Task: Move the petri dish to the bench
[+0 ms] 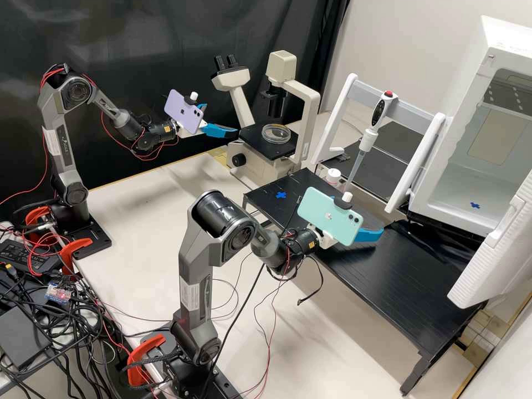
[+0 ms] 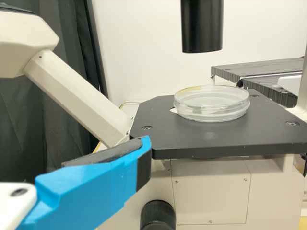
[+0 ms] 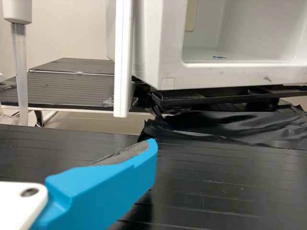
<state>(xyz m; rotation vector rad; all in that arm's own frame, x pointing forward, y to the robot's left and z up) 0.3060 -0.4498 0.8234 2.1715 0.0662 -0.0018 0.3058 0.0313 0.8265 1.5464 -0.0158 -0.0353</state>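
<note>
Left pincer (image 1: pixel 221 119), well parted and unladen, ahead of which the dish (image 2: pixel 211 106), presumably light, rigid, slippery and brittle, is best gripped low at its sides.

A pale tabletop (image 1: pixel 147 233) spreads beside the microscope (image 1: pixel 249 166). Next to the microscope, a black tabletop (image 1: pixel 388 277) bears a blue cross (image 1: pixel 281 195) near it and crumpled black sheeting (image 3: pixel 225 125) farther from it.

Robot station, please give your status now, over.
Left gripper open, near microscope; right gripper open, above black platform. Petri dish on stage, ungripped. Black cylinder hangs above dish.
</note>
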